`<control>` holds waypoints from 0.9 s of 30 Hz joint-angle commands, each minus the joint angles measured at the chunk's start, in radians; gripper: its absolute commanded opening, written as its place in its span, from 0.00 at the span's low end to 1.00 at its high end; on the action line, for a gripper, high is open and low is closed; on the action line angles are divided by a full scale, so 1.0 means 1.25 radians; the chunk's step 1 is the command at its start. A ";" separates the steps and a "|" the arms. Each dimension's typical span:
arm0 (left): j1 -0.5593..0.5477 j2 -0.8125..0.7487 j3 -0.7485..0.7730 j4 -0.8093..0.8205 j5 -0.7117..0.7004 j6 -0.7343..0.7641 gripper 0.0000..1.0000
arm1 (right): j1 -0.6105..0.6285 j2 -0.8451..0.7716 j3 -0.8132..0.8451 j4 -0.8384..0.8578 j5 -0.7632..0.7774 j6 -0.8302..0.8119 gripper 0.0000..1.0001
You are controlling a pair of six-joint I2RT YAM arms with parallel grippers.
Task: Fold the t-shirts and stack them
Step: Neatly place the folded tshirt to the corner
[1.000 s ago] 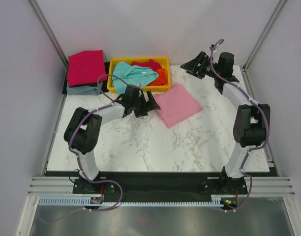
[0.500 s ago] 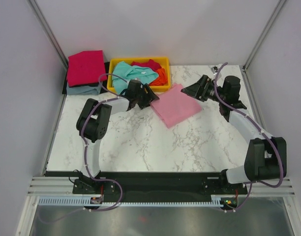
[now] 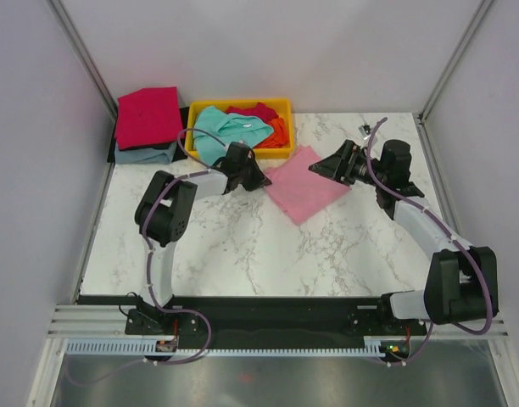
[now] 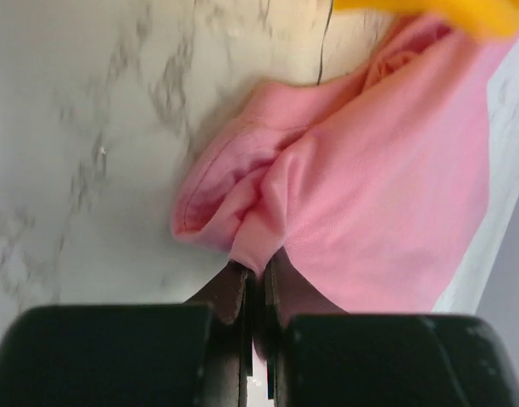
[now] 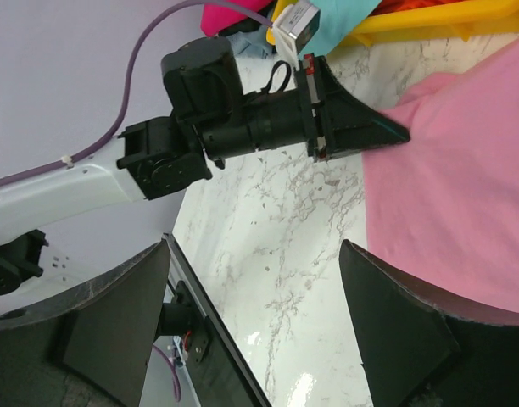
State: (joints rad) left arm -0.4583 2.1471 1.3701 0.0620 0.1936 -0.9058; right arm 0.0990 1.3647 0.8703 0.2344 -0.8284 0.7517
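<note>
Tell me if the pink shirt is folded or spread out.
Folded: the pink shirt lies as a compact rectangle, its layers doubled at one corner.

Desk: white marble-look top with grey veining, filling the middle of the overhead view. Back wall and side walls are showing as plain pale panels, faintly lilac. Aluminium posts are slanting up from the desk's far corners. Along the near edge a black strip is running, then an aluminium rail, then a white slotted cable duct. Below, dull sheet metal is reflecting faintly. Light is falling soft and even; a glare patch is shining on the marble.
</note>
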 commanded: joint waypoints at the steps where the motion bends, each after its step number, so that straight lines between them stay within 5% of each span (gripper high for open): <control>1: -0.016 -0.127 -0.103 -0.110 0.017 0.139 0.02 | -0.001 -0.057 0.000 -0.016 0.013 -0.037 0.89; 7: 0.020 -0.276 -0.194 -0.232 0.019 0.289 0.02 | 0.001 -0.088 -0.011 -0.012 0.015 -0.016 0.89; 14: 0.185 -0.304 -0.155 -0.345 0.055 0.388 0.02 | 0.001 -0.112 -0.020 -0.008 0.006 -0.001 0.89; 27: 0.325 -0.232 0.224 -0.531 -0.111 0.668 0.02 | 0.004 -0.130 -0.043 -0.017 0.007 -0.007 0.89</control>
State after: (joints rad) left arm -0.0563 1.8313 1.5425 -0.5625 0.1459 -0.2409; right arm 0.0994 1.2236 0.8261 0.1932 -0.8112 0.7532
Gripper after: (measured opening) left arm 0.051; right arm 0.891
